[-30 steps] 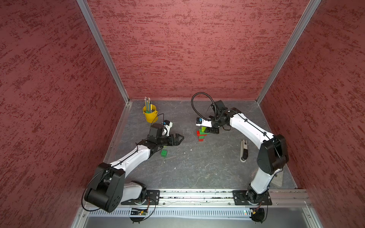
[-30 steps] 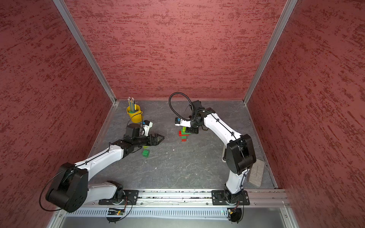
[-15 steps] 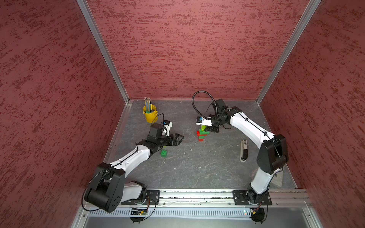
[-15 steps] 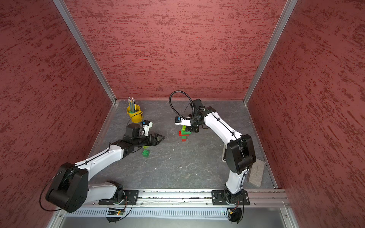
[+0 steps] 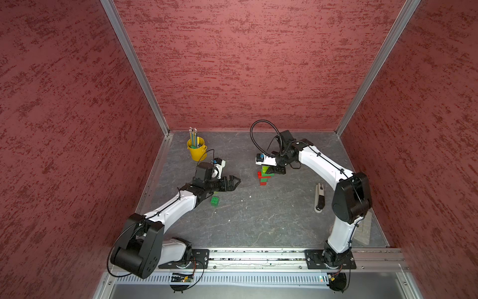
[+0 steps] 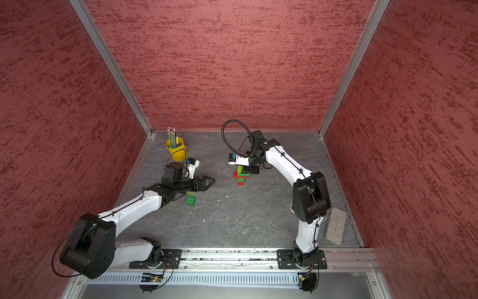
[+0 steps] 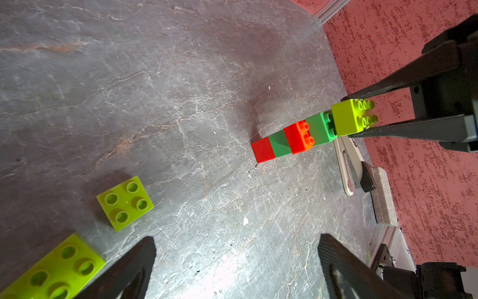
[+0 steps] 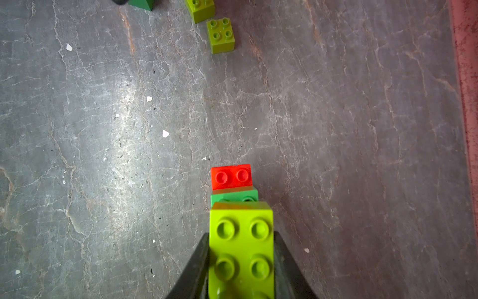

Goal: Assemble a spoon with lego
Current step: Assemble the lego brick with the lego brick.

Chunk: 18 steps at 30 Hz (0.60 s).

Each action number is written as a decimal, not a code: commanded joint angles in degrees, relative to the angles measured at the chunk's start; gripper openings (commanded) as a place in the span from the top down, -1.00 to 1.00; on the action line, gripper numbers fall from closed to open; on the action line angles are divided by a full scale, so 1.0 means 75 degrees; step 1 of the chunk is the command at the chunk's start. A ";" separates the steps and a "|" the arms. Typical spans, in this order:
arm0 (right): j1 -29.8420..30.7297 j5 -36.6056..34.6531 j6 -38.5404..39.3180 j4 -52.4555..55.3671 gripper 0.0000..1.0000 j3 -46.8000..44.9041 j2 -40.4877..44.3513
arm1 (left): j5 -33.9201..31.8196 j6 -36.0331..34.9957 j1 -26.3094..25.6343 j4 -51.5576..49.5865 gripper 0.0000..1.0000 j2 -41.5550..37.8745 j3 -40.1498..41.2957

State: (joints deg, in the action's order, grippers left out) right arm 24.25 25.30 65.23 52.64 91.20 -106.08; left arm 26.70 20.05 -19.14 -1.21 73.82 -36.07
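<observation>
Workcell from above, with both wrist views. Far left, near the back corner of the table [image 5: 258,227], stands a yellow bucket [image 5: 197,152] holding pencils [image 5: 193,132]. Just in front of it, the left gripper [image 5: 236,184] is held above the table, its fingers [image 7: 134,261] spread wide with nothing between them, pointing toward the spoon.

Under and beside the left arm lie three loose bricks, all studs up. The dark-green brick [image 5: 215,201] is clear in both top views. The left wrist view shows a square lime brick [image 7: 125,203] and an oblong lime brick [image 7: 51,271], near each other but not touching.

At centre, the spoon [image 5: 263,177] is part-built and stands as a narrow column on the table, well apart from the loose bricks. From the table up it reads red, dark green, red, dark green, then a top lime brick [image 7: 348,117].

The right gripper [image 5: 274,169] comes in from the right and is clamped on that top lime brick, with one finger [image 8: 199,264] against each side. Dark-green studs show beside the lime brick's lower edge, so it sits offset on the column. Whether it is pressed fully home cannot be told.

To the right, a white-and-black tool [image 5: 320,196] lies flat on the table beside the right arm. Far right, a grey block [image 6: 335,229] lies along the right wall.
</observation>
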 commanded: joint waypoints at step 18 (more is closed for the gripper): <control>-0.0042 0.0299 0.1305 0.0209 0.76 0.0073 -0.0182 | -0.0068 -0.0090 0.0081 0.0137 -0.99 -0.0210 0.0227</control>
State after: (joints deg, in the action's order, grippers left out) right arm 24.16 25.58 66.52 53.06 91.20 -106.52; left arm 26.57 20.08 -18.85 -1.21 73.28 -35.33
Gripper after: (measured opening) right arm 0.343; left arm 0.997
